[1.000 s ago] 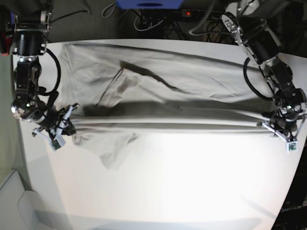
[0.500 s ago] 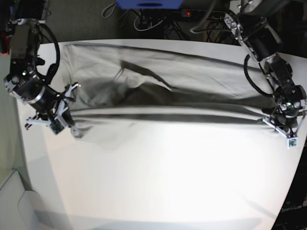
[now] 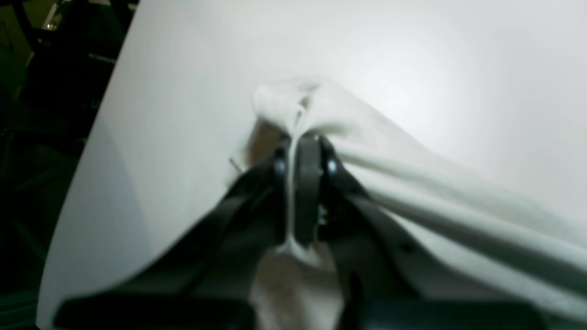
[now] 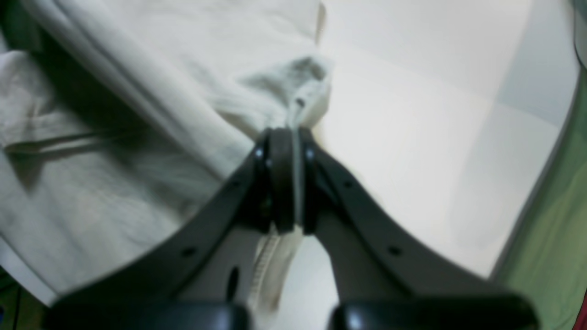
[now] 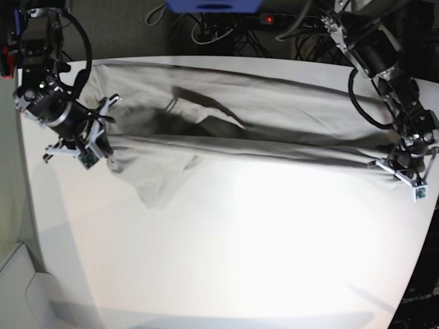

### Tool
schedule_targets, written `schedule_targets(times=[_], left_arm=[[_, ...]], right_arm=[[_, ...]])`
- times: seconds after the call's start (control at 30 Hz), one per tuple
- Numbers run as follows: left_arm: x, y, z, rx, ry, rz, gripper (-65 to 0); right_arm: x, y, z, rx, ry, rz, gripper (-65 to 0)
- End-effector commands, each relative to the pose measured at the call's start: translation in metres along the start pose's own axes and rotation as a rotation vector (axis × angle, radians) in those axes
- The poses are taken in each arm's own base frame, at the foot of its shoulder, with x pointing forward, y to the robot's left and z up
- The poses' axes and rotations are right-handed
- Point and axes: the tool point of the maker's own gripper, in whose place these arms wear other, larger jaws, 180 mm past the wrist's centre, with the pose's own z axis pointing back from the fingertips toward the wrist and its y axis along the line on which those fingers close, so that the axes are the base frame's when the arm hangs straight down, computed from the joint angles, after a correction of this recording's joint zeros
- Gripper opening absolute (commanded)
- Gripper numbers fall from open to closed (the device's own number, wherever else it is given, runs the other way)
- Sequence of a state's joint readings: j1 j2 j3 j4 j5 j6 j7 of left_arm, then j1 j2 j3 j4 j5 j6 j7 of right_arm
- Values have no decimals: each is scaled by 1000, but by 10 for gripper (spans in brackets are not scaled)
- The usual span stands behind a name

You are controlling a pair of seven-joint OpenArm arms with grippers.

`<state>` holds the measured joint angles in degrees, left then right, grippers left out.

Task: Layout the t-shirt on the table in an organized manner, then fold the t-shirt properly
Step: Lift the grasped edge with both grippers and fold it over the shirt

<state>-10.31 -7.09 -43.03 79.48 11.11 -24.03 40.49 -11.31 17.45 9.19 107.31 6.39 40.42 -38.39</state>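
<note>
The light grey-beige t-shirt (image 5: 260,110) is pulled taut across the far half of the white table (image 5: 240,240), strung between both arms. On the base view's left, my right gripper (image 5: 103,146) is shut on a bunched edge of the t-shirt (image 4: 137,68), with the table (image 4: 412,137) beyond it. A loose flap of cloth (image 5: 154,185) hangs below that hold. On the base view's right, my left gripper (image 5: 389,163) is shut on the opposite edge. In the left wrist view the left gripper (image 3: 300,142) pinches the t-shirt (image 3: 412,174) over the table (image 3: 206,68).
Cables and a blue box (image 5: 212,5) lie beyond the table's far edge. The table's rounded right edge (image 5: 422,226) is close to the left arm. A pale object (image 5: 20,288) sits off the near left corner.
The right arm has carried its end of the shirt toward the far edge. The left arm has shifted slightly the same way. The stretched fold has moved farther from me, and both grips have held.
</note>
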Motion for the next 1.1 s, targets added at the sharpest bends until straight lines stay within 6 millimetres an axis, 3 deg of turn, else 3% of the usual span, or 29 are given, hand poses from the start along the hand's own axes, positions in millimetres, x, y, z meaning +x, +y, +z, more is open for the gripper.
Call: schedule_targets(times=[0.0,0.17,0.33,0.57,0.67,0.73,0.87,0.97,1.07], left_arm=[[23,7,3,16,-67,-2,-646],[23,7,3,15,-67,-2,-646],[21,7,3,14,-64,-2,-646],[12,7,3,16,-44,-14,-640],[12,7,3,16,-42,-13,-628],[12,7,3,16,-39,-13,-562],[11,8,5,19,-41,-17,-353],[5,9,8,22,-37,-26,-249],[-1,7,9,3,-28,-46,-190]], right_arm=[[11,-7,3,-18,-38,10,-648],[5,-5,-1,-5,-21,0,-648],[-17,19,-16,75,38,-21,-645],[-26,18,-18,81,66,-29,-640],[-26,17,-18,79,67,-26,-563],[-29,13,-16,74,77,-15,-486],[-23,9,-13,59,64,-1,-358],[-18,4,-2,37,58,28,-342],[-8,-4,6,-1,46,38,-341]])
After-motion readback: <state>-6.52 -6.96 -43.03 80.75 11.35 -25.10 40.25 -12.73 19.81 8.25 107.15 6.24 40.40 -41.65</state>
